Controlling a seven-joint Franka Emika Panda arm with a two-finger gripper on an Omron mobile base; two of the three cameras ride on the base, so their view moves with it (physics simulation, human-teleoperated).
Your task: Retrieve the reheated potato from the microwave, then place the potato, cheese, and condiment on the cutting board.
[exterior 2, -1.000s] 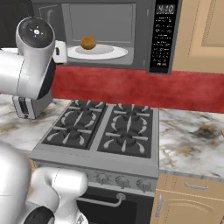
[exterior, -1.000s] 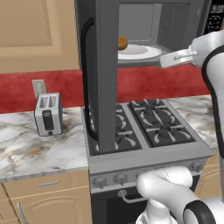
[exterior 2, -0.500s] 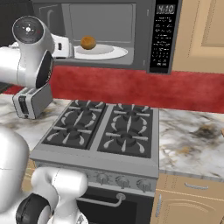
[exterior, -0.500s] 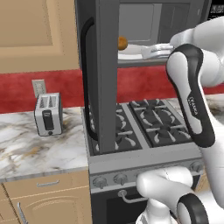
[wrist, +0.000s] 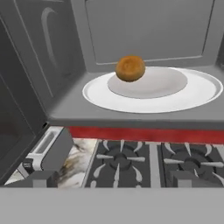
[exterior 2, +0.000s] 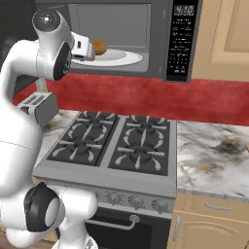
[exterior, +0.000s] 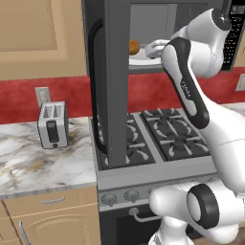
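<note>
The potato [wrist: 130,68] is a golden-brown lump on the white plate [wrist: 192,94] inside the microwave [exterior 2: 160,63], whose door [exterior: 111,81] hangs wide open. The potato [exterior 2: 99,46] sits at the plate's left part in the right base view. My gripper [exterior 2: 87,49] is at the microwave's mouth, just short of the potato [exterior: 134,46], and open with nothing in it. In the hand view the fingertips [wrist: 37,178] stand far apart low in the picture, below the oven floor. The cheese, condiment and cutting board are out of view.
A gas stove [exterior 2: 116,146] lies right under the microwave. A silver toaster [exterior: 52,124] stands on the marble counter [exterior: 33,162] to the stove's left. More marble counter [exterior 2: 214,155] runs to the right. The open door sticks out over the stove's left side.
The arm has moved forward at the microwave opening, bringing the gripper close to the potato. The jaws stayed open. The potato has not moved.
</note>
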